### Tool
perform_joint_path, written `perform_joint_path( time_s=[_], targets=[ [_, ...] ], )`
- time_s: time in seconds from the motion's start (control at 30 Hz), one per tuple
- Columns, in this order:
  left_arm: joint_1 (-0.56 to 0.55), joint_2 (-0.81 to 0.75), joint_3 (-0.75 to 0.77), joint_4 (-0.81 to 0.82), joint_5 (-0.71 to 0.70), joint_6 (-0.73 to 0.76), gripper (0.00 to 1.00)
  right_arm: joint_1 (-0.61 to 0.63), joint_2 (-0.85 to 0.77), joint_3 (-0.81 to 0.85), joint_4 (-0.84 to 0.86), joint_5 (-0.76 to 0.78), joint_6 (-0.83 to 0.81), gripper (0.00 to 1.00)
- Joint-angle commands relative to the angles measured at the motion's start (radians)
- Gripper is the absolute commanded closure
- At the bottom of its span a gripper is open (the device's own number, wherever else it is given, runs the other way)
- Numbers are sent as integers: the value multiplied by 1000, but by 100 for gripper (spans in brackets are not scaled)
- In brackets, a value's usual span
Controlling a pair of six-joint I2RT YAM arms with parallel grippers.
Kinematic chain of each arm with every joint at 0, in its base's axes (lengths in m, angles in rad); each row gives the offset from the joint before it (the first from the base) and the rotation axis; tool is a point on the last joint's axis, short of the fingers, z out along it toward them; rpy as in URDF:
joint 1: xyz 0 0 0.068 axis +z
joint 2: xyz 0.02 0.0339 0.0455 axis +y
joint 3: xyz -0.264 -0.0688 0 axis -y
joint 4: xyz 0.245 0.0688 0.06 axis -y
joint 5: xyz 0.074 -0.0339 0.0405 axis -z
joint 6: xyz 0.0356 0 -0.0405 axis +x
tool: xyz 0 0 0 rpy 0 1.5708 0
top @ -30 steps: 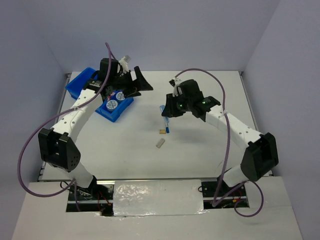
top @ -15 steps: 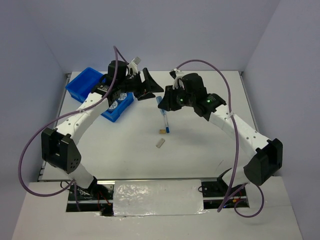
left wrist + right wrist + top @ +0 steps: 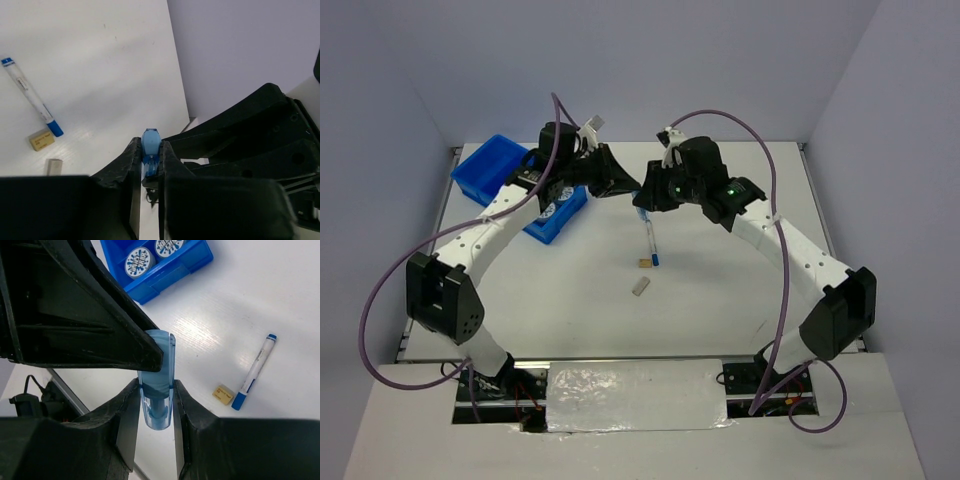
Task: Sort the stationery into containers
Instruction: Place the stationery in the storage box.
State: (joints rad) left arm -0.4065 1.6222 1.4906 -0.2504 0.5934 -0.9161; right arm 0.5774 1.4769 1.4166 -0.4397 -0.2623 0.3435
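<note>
The translucent blue piece (image 3: 157, 375) (it looks like a pen cap) is held in the air above the far middle of the table (image 3: 720, 300), caught by both arms at once. The right gripper (image 3: 156, 390) has its two fingers pressed on the piece's flanks. The left gripper (image 3: 150, 152) is also clamped on it, a finger on each side of its outer end.

In the right wrist view the long axis runs in line with the right fingers. The rounded end points back toward the wrist, and the flat end pokes out past the fingertips, where the left gripper's black fingers cross it from the side. From above, the piece is only partly hidden between the two grippers.

A second ago the left gripper stood over the blue tray (image 3: 485, 165) with its fingers wide apart, and the right one hung lower, near the white-and-blue pen (image 3: 649, 240). Since then the two have come together, and the left fingers have closed.

The pen, the tan cube (image 3: 645, 263) just beside its blue tip and the grey block (image 3: 640, 287) lie on the table where they were. The two patterned discs (image 3: 140, 261) sit in the tray.
</note>
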Motion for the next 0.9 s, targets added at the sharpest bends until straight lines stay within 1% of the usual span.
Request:
perform_joint_path(
  time_s=[0.0,0.03,0.07,0.1,0.13,0.17,0.2,0.23,0.27,0.3,0.33,0.4,0.43,0.5,0.53,0.57,0.63,0.73,0.83,0.87],
  targets=[
    [-17,14,66,-29,43,60,100,1,31,70,55,15,22,79],
    [-9,22,86,-56,31,84,100,-1,37,76,56,14,22,77],
    [-2,34,132,-128,13,115,100,-1,42,82,56,11,23,65],
    [11,42,157,-169,-41,147,100,-7,45,84,55,6,23,54],
    [43,56,183,-209,-76,214,100,-13,43,82,53,6,23,22],
    [61,64,235,-298,-122,250,100,-23,42,82,36,11,19,14],
    [87,74,261,-349,-233,310,100,-55,28,76,12,67,19,12],
    [139,99,284,-392,-303,338,100,-80,13,62,-23,99,19,10],
    [159,111,325,-433,-396,361,100,-106,-7,42,-34,125,14,6],
    [190,126,342,-507,-607,405,100,-172,-47,0,-59,147,14,6],
    [204,164,356,-529,-713,422,100,-209,-65,-17,-79,141,15,6],
    [244,209,398,-556,-867,469,100,-263,-119,-60,-123,140,-4,6],
    [254,256,430,-556,-970,483,100,-289,-134,-73,-137,146,-35,5],
    [281,309,471,-544,-1039,529,100,-298,-170,-106,-169,152,-63,5],
    [287,362,521,-540,-1067,542,100,-300,-181,-120,-171,149,-78,5],
    [293,389,545,-532,-1076,554,100,-300,-205,-160,-169,141,-81,5],
    [302,460,597,-501,-1074,589,100,-300,-237,-200,-153,117,-81,5],
    [307,530,629,-460,-1047,626,95,-301,-263,-261,-133,81,-74,5],
    [310,568,640,-455,-1046,611,83,-300,-285,-295,-126,61,-75,5],
    [310,571,640,-455,-1055,596,73,-301,-290,-300,-128,49,-77,5]
  ],
)
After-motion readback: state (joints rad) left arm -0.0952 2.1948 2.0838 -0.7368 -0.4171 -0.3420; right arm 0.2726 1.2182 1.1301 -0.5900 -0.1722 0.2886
